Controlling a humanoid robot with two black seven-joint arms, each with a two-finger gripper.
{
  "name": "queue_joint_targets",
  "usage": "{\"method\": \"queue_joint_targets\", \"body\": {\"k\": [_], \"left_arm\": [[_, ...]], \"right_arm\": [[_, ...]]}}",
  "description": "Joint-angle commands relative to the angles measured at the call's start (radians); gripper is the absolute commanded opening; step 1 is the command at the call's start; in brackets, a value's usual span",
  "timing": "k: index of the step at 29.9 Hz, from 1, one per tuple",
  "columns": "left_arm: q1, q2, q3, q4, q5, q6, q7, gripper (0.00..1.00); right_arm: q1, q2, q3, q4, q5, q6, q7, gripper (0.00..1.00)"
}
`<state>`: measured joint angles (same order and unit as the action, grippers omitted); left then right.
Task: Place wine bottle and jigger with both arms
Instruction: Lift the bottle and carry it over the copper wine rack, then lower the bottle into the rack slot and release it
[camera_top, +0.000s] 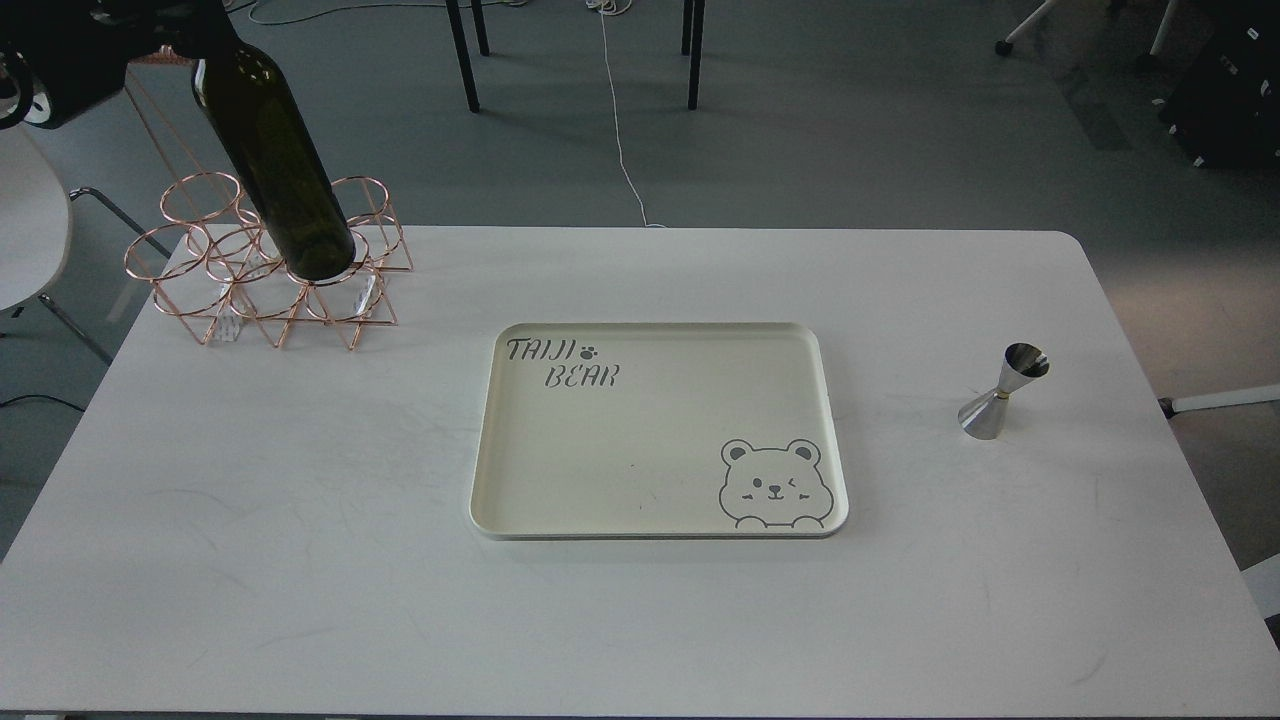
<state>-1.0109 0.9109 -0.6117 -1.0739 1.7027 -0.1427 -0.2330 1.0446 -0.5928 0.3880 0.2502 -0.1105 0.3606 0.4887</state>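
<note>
Two items off the tray (660, 505): wine bottle (275, 150) tilted over the copper rack (275, 300), neck lost in the dark left gripper (150, 30), grip not discernible, probably being lowered; jigger (1003, 392) upright well to its right, presumably for the unseen right gripper.

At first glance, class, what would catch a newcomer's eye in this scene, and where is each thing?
A dark green bottle leans at far left, its base in a copper wire rack. A cream tray printed with a bear sits mid-table, nothing on it. A small steel jigger stands alone on the right.
</note>
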Motion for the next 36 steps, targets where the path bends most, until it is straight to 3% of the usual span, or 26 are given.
{"method": "queue_joint_targets", "body": {"k": [1,14,24,25,27,28,30,36], "left_arm": [[0.003,-0.009,0.003,0.014,0.002,0.022,-0.002,0.17],[0.008,-0.029,0.082,0.032,-0.008,0.038,-0.005,0.19],[0.015,-0.084,0.214,0.038,-0.017,0.109,0.0,0.29],[0.017,-0.087,0.216,0.041,-0.021,0.111,0.0,0.33],[0.017,-0.092,0.217,0.049,-0.044,0.111,0.001,0.52],[0.018,-0.093,0.217,0.052,-0.055,0.111,0.001,0.57],[0.018,-0.092,0.217,0.054,-0.066,0.109,0.0,0.59],[0.018,-0.089,0.214,0.055,-0.081,0.109,-0.005,0.81]], "right_arm": [[0.0,-0.001,0.0,0.0,0.0,0.0,0.0,0.96],[0.003,0.001,0.0,0.001,0.0,0.0,0.0,0.96],[0.005,0.001,0.0,0.001,0.0,-0.003,0.0,0.96],[0.005,0.001,0.0,0.001,0.0,-0.003,0.0,0.96],[0.006,0.001,0.0,0.001,0.0,-0.003,0.0,0.96],[0.006,0.001,0.0,0.001,0.0,-0.002,0.0,0.96],[0.006,0.001,0.0,0.001,0.0,-0.002,0.0,0.96],[0.005,-0.002,0.0,0.003,0.0,-0.002,0.0,0.96]]}}
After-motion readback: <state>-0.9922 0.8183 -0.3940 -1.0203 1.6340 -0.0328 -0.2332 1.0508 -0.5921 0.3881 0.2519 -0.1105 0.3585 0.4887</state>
